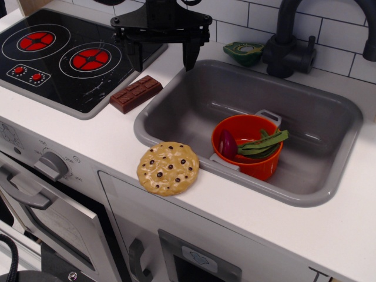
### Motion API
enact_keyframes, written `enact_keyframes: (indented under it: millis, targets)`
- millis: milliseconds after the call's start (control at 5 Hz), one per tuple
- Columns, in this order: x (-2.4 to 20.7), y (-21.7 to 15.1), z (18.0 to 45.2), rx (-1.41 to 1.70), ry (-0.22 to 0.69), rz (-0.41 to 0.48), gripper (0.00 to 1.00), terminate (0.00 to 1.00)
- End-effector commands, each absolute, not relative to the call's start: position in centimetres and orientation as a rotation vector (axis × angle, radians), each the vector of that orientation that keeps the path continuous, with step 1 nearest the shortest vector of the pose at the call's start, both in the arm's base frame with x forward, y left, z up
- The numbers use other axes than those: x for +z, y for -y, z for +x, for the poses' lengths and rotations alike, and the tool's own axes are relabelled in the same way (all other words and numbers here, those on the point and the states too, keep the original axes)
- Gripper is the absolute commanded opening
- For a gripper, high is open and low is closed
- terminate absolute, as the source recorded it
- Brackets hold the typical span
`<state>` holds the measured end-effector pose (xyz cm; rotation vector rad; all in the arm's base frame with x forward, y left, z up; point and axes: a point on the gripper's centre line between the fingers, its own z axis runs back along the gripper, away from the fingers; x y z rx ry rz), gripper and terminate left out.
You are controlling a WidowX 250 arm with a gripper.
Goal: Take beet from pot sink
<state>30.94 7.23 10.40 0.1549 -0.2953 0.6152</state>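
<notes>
Black gripper [163, 59] hangs at top of frame, above counter between stovetop [59, 59] and sink [176, 132]; fingers point down, spread apart, nothing held. Beet [229, 144] lies inside orange pot [264, 167], magenta bulb at left, green stalks reaching right over rim. Pot sits in sink basin, near front wall. Chocolate bar [136, 93] and cookie [168, 168] rest on counter; avocado half [244, 53] beside faucet [288, 41].

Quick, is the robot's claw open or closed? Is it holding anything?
Black gripper: jaws open, holding nothing, up above the grey sink's back corner.
</notes>
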Motion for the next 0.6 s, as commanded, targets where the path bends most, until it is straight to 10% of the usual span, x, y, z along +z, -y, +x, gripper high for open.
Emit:
enact_keyframes:
  millis: [0,400]
  targets:
    - [10.4,-7.2,30.9,0.615,0.295,0.155,1.00,0.00]
    - [9.6,-4.0,31.3,0.110,0.280,0.115,1.00,0.00]
